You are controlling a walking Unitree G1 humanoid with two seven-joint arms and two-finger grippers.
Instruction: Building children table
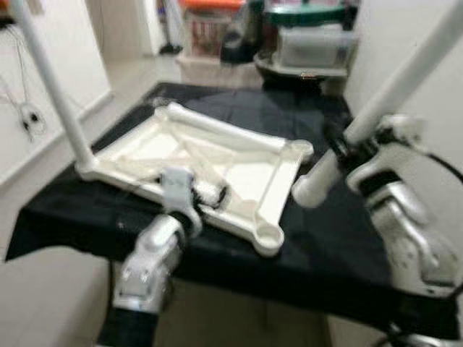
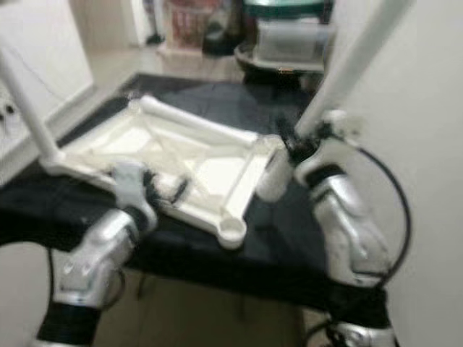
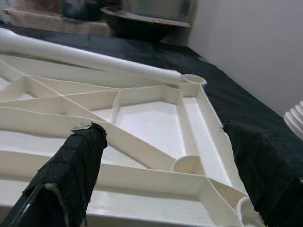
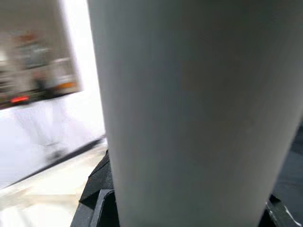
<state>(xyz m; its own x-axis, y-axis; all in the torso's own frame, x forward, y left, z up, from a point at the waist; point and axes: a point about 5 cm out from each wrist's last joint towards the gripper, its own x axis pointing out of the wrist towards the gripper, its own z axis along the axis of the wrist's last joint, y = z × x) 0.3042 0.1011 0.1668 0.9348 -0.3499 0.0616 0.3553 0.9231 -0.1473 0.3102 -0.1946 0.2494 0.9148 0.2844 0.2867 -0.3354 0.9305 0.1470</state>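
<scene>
Black-draped bench [image 1: 340,253]: upturned white tabletop [image 1: 195,163], centre. Right gripper [image 1: 347,148], jaws clamping loose table leg [image 1: 383,101]; left gripper [image 3: 165,184], jaws wide. Advice: align leg squarely over near-right corner socket [image 1: 269,235].

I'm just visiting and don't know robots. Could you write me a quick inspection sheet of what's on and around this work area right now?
Surface: low table under a black cloth.
Job's things: white tabletop panel lying ribbed underside up; one leg standing in its left corner; a loose leg lying along its far edge; another leg held by the right arm.
Clutter: nothing seen on the cloth.
Grippers: left gripper open, its fingers over the panel's near edge; right gripper shut on its leg, the leg's lower end close to the panel's right corner socket.
Cables: a black cable loops by the right arm.
Surroundings: storage bins behind, white wall to the right.
</scene>
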